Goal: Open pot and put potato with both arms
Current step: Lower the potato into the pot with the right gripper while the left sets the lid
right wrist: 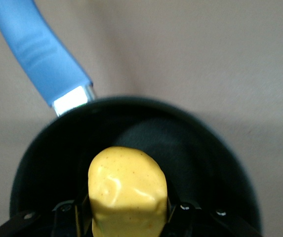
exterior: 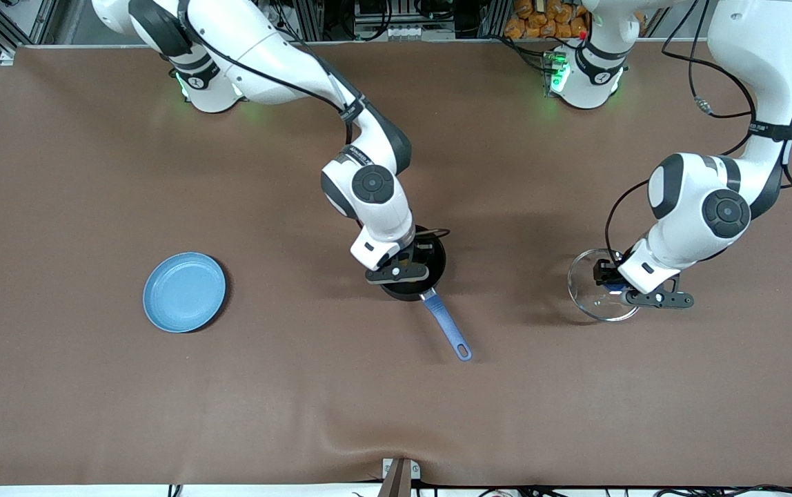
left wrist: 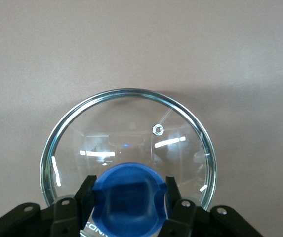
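The black pot (exterior: 435,263) with a long blue handle (exterior: 447,327) stands open at the table's middle. My right gripper (exterior: 401,266) is over it, shut on the yellow potato (right wrist: 126,190), which hangs above the pot's dark inside (right wrist: 200,148); the handle (right wrist: 37,54) shows there too. In the front view the gripper hides the potato. My left gripper (exterior: 610,277) is toward the left arm's end of the table, shut on the blue knob (left wrist: 129,197) of the glass lid (left wrist: 131,123). The lid (exterior: 586,293) is lifted above the table surface.
A flat light-blue plate (exterior: 184,291) lies on the brown table cover toward the right arm's end. The table's front edge has a small metal bracket (exterior: 400,473) at its middle.
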